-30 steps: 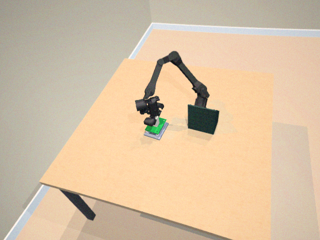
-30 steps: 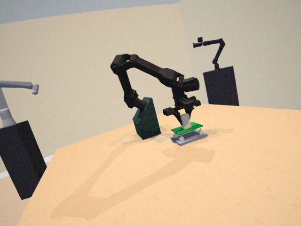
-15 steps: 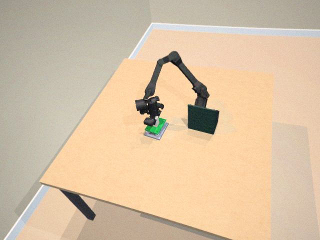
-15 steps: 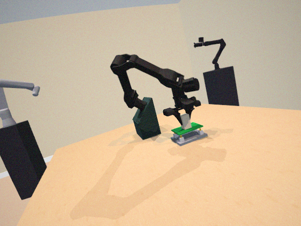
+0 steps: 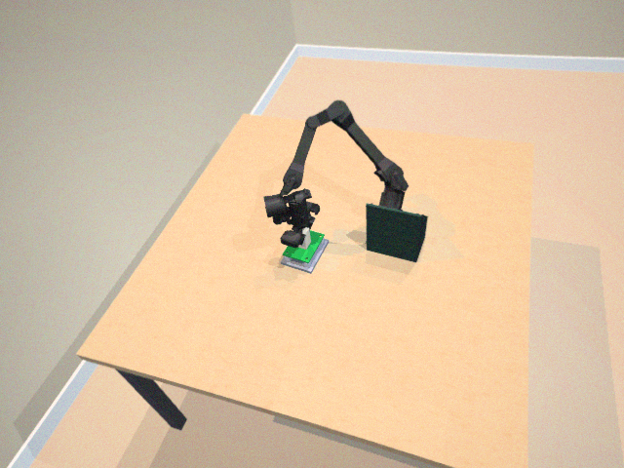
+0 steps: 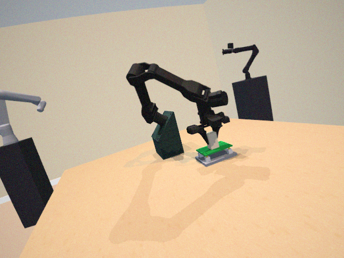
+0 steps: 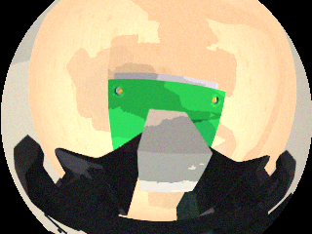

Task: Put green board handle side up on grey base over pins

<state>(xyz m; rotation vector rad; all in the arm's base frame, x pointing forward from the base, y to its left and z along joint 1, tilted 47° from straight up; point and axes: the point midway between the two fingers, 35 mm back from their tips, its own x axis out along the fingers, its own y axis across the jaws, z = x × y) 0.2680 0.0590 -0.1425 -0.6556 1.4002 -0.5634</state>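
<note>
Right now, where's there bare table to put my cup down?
The front of the wooden table looks bare, between its near edge and the grey base. It's crowded around the gripper, green board and base.

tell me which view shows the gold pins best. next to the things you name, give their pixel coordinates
The wrist view: two gold pins [image 7: 119,91] [image 7: 215,99] show in the green board's [image 7: 168,90] corner holes. The exterior view gives tiny glints below the board; the top view shows none clearly.
</note>
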